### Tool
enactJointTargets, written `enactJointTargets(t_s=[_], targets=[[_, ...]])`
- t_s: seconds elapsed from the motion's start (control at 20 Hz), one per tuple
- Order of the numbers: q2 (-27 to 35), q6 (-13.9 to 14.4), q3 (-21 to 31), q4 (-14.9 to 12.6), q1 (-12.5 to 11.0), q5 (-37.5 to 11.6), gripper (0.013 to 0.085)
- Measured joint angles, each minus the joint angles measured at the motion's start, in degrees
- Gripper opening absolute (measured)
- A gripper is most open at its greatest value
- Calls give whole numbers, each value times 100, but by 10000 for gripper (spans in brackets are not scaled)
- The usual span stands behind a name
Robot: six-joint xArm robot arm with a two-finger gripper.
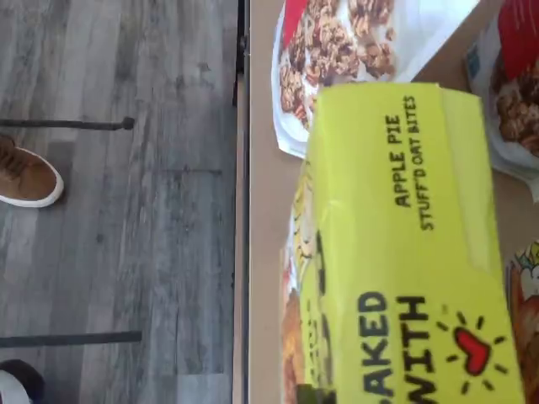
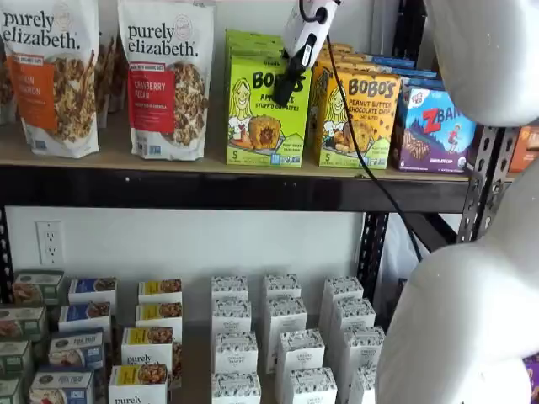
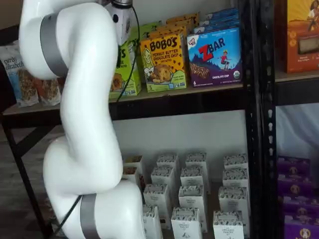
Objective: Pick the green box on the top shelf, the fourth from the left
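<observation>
The green box (image 2: 263,118), a lime-green Bobo's Apple Pie carton, stands upright on the top shelf (image 2: 210,190), with more green cartons behind it. It takes up the lower right of the wrist view (image 1: 404,244), seen from above. In a shelf view it is partly behind my arm (image 3: 125,74). My gripper (image 2: 282,94) hangs tilted in front of the box's upper face, white body above and black fingers below. The fingers show as one dark bar, so I cannot tell whether they are open. Its white body (image 3: 122,22) shows in a shelf view, the fingers hidden.
A yellow Bobo's peanut butter carton (image 2: 359,118) stands right of the green box, then a blue ZBar box (image 2: 435,126). Two granola bags (image 2: 167,76) stand left of it. White cartons (image 2: 286,337) fill the lower shelf. A brown shoe (image 1: 25,177) is on the floor.
</observation>
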Motion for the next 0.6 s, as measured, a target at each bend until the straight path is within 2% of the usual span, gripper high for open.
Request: enactJointTargets(t_s=[0.15,0.2,0.6], targets=[[-5,-1,1,14,-2,2,290],[-9,0,5,17,-2,-1,250],[5,39,-55,-72,25,63,250]])
